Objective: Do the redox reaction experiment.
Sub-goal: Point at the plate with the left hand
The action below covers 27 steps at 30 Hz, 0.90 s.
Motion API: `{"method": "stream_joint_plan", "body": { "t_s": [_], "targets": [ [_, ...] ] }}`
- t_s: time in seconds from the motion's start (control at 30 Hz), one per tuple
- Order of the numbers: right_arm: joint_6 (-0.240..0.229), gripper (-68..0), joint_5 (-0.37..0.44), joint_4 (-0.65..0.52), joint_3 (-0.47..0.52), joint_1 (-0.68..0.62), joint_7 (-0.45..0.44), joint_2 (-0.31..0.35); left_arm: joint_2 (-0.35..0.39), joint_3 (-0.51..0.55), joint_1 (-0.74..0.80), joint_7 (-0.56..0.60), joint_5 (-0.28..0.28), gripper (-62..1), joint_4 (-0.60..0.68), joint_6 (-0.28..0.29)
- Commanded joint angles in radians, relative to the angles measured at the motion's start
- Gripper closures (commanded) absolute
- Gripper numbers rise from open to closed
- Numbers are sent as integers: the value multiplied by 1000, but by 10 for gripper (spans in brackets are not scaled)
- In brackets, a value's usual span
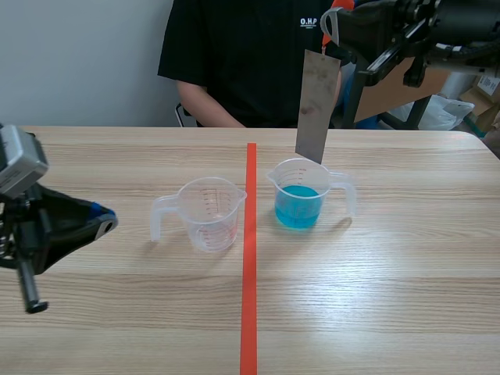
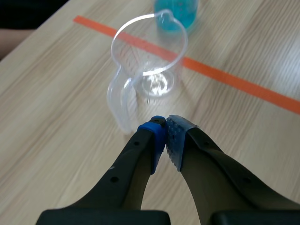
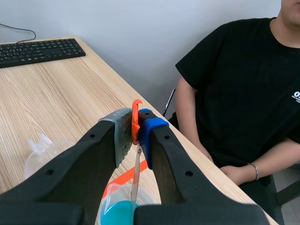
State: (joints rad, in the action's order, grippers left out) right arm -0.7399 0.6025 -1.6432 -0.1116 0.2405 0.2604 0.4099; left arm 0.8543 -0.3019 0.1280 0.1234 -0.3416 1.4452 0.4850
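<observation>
empty cup (image 1: 209, 215) | blue-liquid cup (image 1: 301, 178) | right fingers (image 3: 121, 136) clamp strip (image 1: 316, 105) | left fingers (image 2: 154, 140) together

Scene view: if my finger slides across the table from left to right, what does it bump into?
The left gripper → empty clear cup → orange-red tape line → cup of blue liquid. The metal strip held by the right gripper hangs over that cup, so I skip it.

left gripper (image 2: 165, 135): thick black fingers, small round holes, one blue pad (image 2: 157, 140), one pale dotted pad (image 2: 176, 140) | left arm (image 1: 55, 228): black, grey box (image 1: 17, 160) on top | right gripper (image 3: 136, 126): black fingers, round holes, grey pad (image 3: 123, 133), blue pad (image 3: 148, 129) | right arm (image 1: 457, 17): black, black cables
</observation>
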Motion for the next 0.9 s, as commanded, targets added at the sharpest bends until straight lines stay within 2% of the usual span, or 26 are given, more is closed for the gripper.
{"method": "stream_joint_plan", "body": {
  "t_s": [0.0, 0.1, 0.33, 0.87],
  "targets": [
    [-6, -15, 11, -20, 5, 27, -15, 5, -31, -24, -47, -9, -2, -34, 9, -9],
    [-6, -15, 11, -20, 5, 27, -15, 5, -86, -108, -150, -56, 13, -34, 9, -40],
    [-6, -15, 11, -20, 5, 27, -15, 5, -234, -276, -363, -146, 63, -34, -45, -159],
    [-6, -15, 9, -20, 5, 25, -14, -3, -481, -500, -668, -123, 77, -34, -422, -181]
  ]
}}
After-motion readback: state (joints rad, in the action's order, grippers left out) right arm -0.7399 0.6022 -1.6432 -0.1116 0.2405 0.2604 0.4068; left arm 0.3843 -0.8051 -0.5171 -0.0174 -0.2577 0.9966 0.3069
